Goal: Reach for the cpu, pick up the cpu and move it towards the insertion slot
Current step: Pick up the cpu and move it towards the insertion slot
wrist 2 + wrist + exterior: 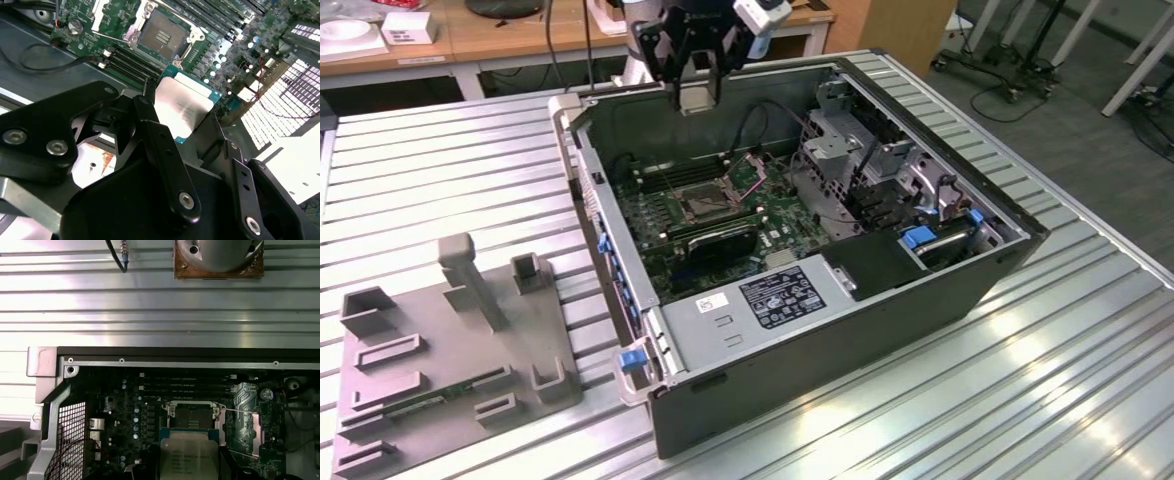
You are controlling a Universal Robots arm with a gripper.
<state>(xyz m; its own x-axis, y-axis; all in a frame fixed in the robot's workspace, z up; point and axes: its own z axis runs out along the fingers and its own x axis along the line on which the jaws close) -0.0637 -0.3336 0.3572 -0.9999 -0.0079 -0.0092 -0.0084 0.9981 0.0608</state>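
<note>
Chip in hand — the gripper (pixel 698 95) is clamped on the cpu (pixel 181 106), carrying it flat above the open computer case (pixel 1014 250). Below and slightly ahead lies the insertion slot (pixel 162 34) — its dark centre bare, probably awaiting the chip.

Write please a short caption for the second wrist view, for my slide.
The end effector holds the cpu above the green motherboard, close to the open insertion slot.
</note>
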